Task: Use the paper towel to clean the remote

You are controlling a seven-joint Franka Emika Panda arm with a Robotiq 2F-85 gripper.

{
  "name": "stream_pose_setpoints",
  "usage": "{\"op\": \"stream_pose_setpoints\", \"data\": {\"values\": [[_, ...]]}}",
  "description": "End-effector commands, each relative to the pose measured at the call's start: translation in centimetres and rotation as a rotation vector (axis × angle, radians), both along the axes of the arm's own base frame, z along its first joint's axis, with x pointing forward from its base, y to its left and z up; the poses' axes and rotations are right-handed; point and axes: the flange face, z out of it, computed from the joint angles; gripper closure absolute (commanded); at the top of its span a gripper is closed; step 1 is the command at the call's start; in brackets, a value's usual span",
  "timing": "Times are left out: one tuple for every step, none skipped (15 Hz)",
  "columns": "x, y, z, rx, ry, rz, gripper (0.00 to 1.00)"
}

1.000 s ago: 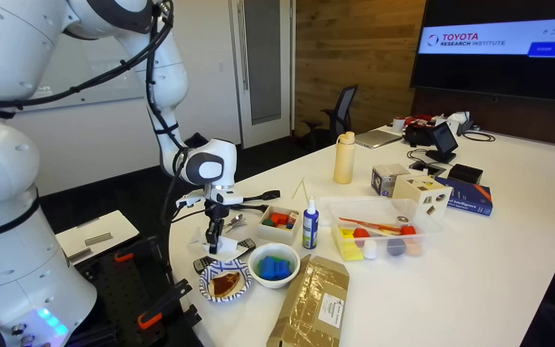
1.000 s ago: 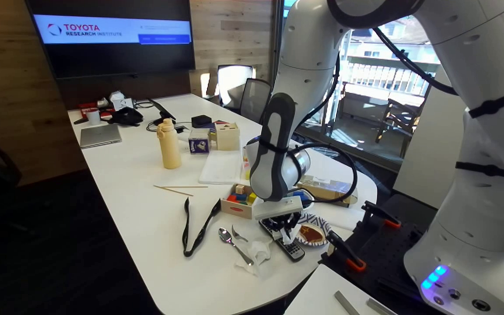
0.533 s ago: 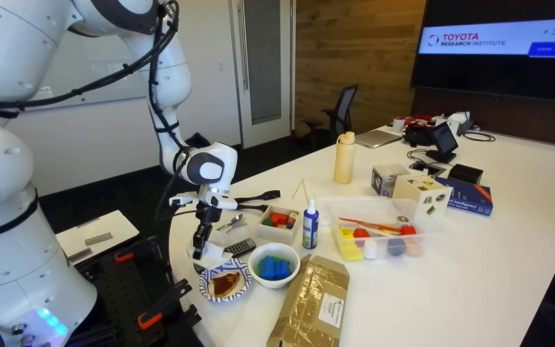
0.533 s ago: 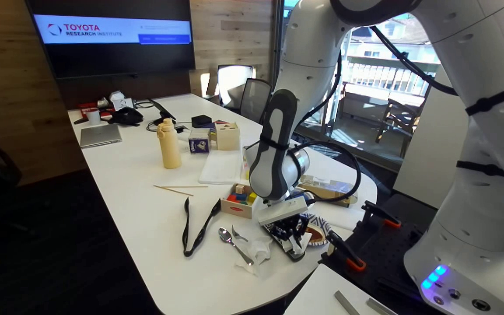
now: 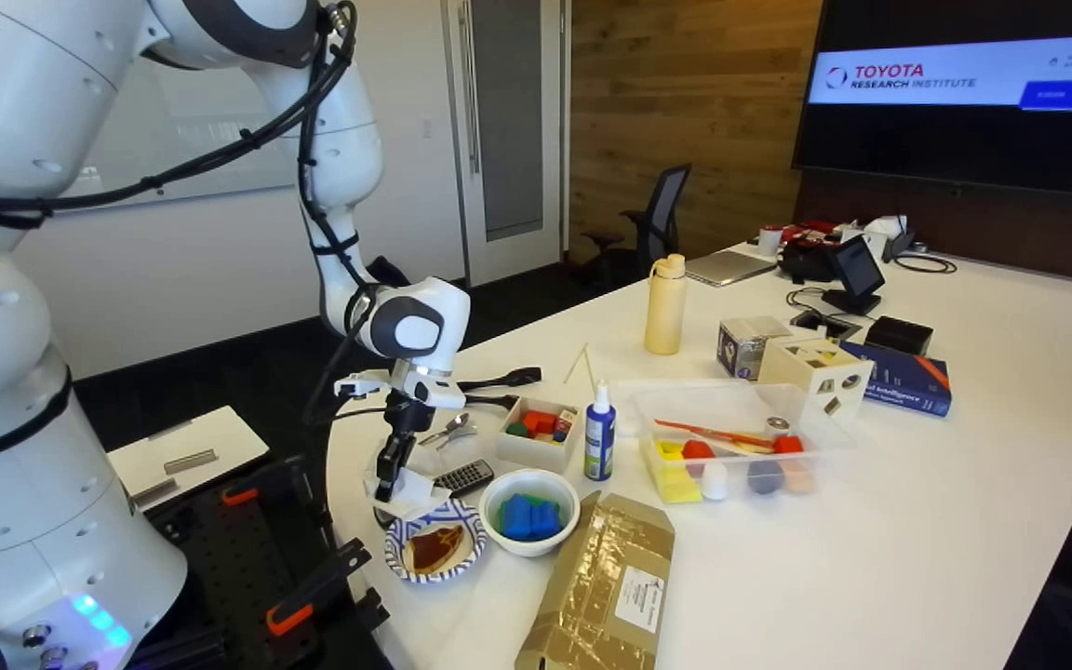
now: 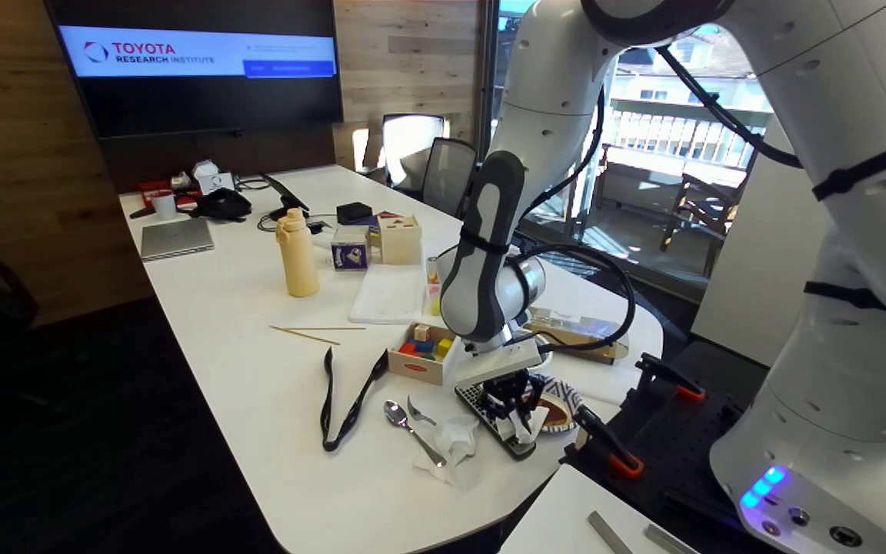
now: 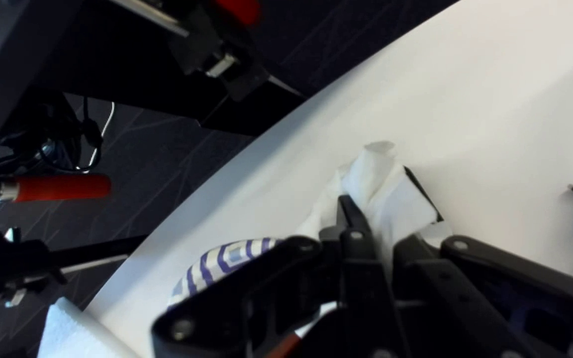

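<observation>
Lower centre, nearly closed black fingers (image 7: 356, 243) pinch crumpled white paper towel (image 7: 400, 201) over the black remote (image 6: 475, 399), presumably wiping; lengthwise strokes should follow.

Reads "TOYOTA RESEARCH INSTITUTE" in both exterior views on the wall screen (image 5: 964, 130) (image 6: 201, 100), at two o'clock and at ten; shows "Intelligence" on the blue book (image 5: 899, 374) at three in an exterior view.
</observation>
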Motion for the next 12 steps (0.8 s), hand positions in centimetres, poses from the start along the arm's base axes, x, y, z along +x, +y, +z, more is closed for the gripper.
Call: {"op": "stream_pose_setpoints", "data": {"values": [[1.7,-0.4,0.4,0.027,-0.030,0.010,0.99],[2.3,-0.5,0.3,0.031,-0.039,0.008,0.99],[2.8,-0.8,0.2,0.035,-0.044,0.004,0.99],[3.5,-1.0,0.0,0.044,-0.051,0.008,0.99],[4.1,-1.2,-0.1,0.050,-0.059,0.007,0.99],[4.7,-1.5,-0.3,0.054,-0.066,0.010,0.99],[5.3,-1.7,-0.4,0.059,-0.069,0.011,0.99],[5.9,-1.9,-0.6,0.066,-0.077,0.015,0.99],[6.4,-2.1,-0.7,0.070,-0.085,0.016,0.99],[7.0,-2.2,-0.8,0.076,-0.091,0.023,0.99],[7.6,-2.2,-1.0,0.080,-0.096,0.026,0.99],[8.1,-2.2,-1.2,0.086,-0.104,0.034,0.99]]}}
